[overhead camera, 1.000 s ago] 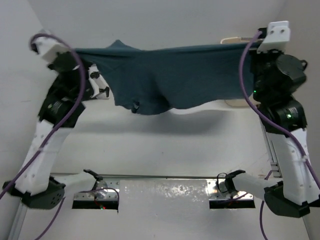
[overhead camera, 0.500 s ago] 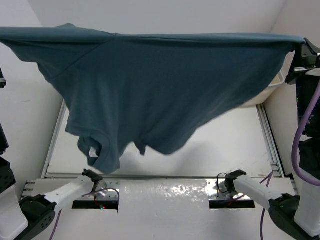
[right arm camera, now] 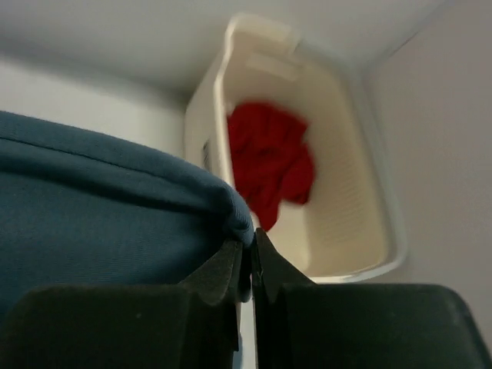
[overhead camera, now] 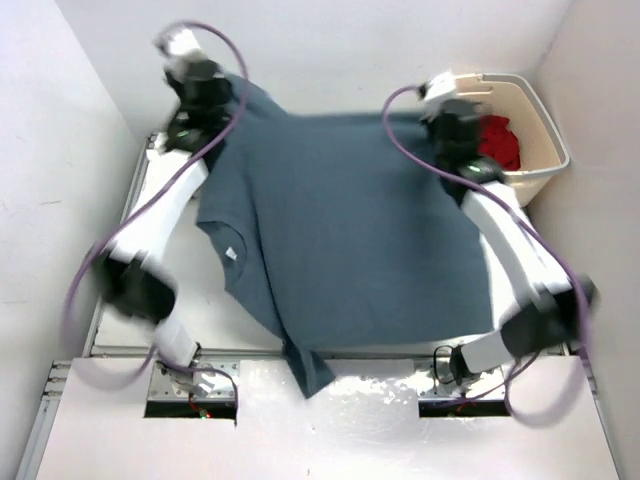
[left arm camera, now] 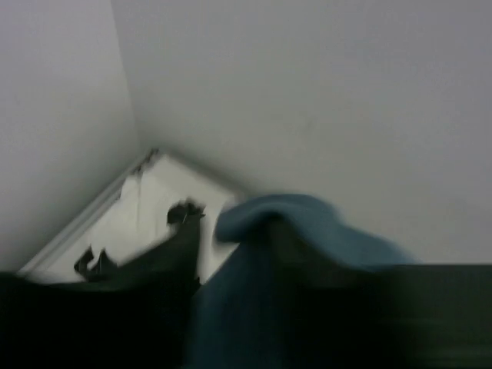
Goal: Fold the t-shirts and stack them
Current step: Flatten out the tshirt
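Note:
The blue-grey t-shirt (overhead camera: 340, 220) hangs spread in the air over the table, one end trailing over the near edge. Both arms reach to the far side. My right gripper (overhead camera: 455, 125) is at the shirt's far right corner, and the right wrist view shows this gripper (right arm camera: 250, 238) shut on a fold of the blue-grey cloth (right arm camera: 92, 207). My left gripper (overhead camera: 205, 100) is at the far left corner. Its wrist view is blurred: blue-grey cloth (left arm camera: 307, 223) drapes over one side of that gripper (left arm camera: 227, 231), and how the jaws stand is unclear. A red t-shirt (overhead camera: 497, 140) lies in the basket.
The cream laundry basket (overhead camera: 545, 130) stands at the far right corner, close beside my right gripper, and its rim (right arm camera: 361, 200) shows in the right wrist view. Walls close in the table on the left, back and right. Metal mounting plates (overhead camera: 330, 385) run along the near edge.
The shirt was held stretched high in the air. Both arms have swung to the far side and the shirt is now coming down over the table, its far edge still held high.

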Robot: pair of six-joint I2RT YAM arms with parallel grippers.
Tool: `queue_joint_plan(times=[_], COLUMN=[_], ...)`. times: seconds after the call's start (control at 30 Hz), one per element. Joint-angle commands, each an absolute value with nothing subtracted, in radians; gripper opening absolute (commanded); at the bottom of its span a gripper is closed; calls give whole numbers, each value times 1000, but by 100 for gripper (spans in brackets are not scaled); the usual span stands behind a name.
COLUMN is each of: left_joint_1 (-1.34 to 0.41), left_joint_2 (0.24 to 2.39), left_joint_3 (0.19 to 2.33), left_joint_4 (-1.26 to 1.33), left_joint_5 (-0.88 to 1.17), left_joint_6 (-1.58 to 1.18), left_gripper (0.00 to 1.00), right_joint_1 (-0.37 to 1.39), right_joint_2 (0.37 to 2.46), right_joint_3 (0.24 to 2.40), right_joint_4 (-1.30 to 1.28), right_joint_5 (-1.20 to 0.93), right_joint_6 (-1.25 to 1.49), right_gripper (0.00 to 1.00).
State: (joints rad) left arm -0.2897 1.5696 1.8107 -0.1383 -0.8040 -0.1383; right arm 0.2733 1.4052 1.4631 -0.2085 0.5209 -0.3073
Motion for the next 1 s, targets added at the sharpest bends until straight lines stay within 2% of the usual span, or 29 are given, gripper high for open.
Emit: queue_joint_plan(times=[0.0, 0.03, 0.07, 0.1, 0.17, 0.2, 0.27, 0.3, 0.47, 0.57, 0.67, 0.77, 0.97], left_joint_1=[-207, -207, -206, -206, -207, -209, -210, -209, -210, -212, -212, -210, -209], left_joint_2=[1792, 1848, 1908, 2018, 2100, 2138, 2128, 2084, 1915, 1847, 1783, 1672, 1709], left_joint_3=[1764, 1791, 1839, 1950, 2052, 2103, 2079, 2001, 1705, 1562, 1435, 1196, 1033], left_joint_4=[-206, -213, -280, -320, -433, -455, -463, -453, -416, -490, -583, -546, -395], left_joint_5=[-711, -689, -663, -641, -592, -581, -540, -537, -430, -368, -382, -350, -235], left_joint_6=[-232, -232, -232, -236, -238, -244, -247, -258, -351, -422, -529, -581, -641], left_gripper=[60, 92, 100, 100, 100, 100, 100, 100, 100, 100, 100, 100, 100], right_joint_1=[227, 224, 221, 221, 221, 221, 222, 224, 248, 282, 336, 360, 362], right_joint_2=[1576, 1619, 1662, 1705, 1794, 1811, 1830, 1827, 1757, 1700, 1628, 1580, 1653], right_joint_3=[1375, 1371, 1374, 1408, 1449, 1474, 1488, 1486, 1407, 1313, 1145, 972, 887], right_joint_4=[-164, -166, -167, -205, -245, -276, -294, -316, -344, -399, -368, -307, -269], right_joint_5=[493, 471, 456, 427, 388, 343, 307, 276, 164, 97, 78, 10, -12], right_joint_6=[-163, -155, -146, -137, -120, -111, -89, -81, -16, 81, 192, 260, 291], right_gripper=[7, 10, 38, 45, 57, 69, 83, 99, 99, 99, 99, 99, 99])
